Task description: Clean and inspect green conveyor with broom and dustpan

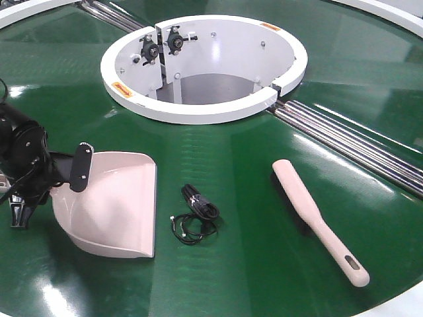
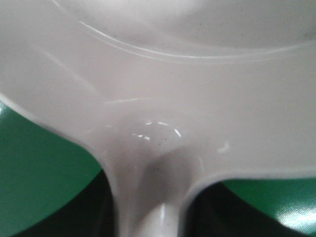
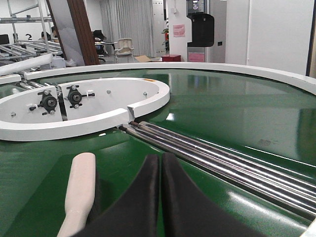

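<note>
The green conveyor (image 1: 251, 264) fills the front view around its white hub. On its left lies the pale beige dustpan (image 1: 112, 205), lip toward the right. My left gripper (image 1: 79, 168) is shut on the handle behind the pan's back wall. In the left wrist view the dustpan (image 2: 163, 98) fills the frame and its handle runs down between the dark jaws. The broom (image 1: 317, 214) lies flat on the belt at the right, slotted end nearest the front edge. My right gripper (image 3: 161, 159) is shut and empty, held well above the belt, not touching the broom.
A tangled black cable (image 1: 196, 214) lies on the belt between dustpan and broom. The white ring hub (image 1: 205, 112) stands at the back centre. Silver rollers (image 1: 350, 142) run in a seam from the hub toward the right. A white outer rim (image 3: 276, 74) bounds the belt.
</note>
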Motion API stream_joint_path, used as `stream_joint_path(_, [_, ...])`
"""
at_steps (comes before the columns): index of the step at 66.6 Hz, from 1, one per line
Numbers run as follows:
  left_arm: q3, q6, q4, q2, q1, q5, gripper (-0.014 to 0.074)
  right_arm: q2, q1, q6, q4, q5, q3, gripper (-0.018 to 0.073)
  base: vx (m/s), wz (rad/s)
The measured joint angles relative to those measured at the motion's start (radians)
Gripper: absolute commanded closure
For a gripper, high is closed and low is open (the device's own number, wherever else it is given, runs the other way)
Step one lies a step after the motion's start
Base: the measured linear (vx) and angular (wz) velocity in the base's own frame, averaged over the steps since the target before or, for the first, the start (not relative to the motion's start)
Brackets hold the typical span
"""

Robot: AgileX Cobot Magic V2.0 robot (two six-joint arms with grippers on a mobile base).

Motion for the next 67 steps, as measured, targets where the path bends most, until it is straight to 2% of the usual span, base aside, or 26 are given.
stream_joint_path(13, [0.0,0.0,0.005,0.0,-0.007,0.0,0.0603,0.0,0.0,0.0,0.0,0.0,0.0,0.0569,0.0,0.0])
stream_joint_path(29, [0.0,-0.005,0.048,0.0,-0.032,-0.011,0.0603,0.0,0.0,0.0,0.0,0.001,0.0,0.0569,0.0,0.0])
stream_joint_path(67, [0.0,-0.009,0.049,0.0,-0.034,0.001,0.0603,0.0,0.0,0.0,0.0,0.001,0.0,0.0569,0.0,0.0])
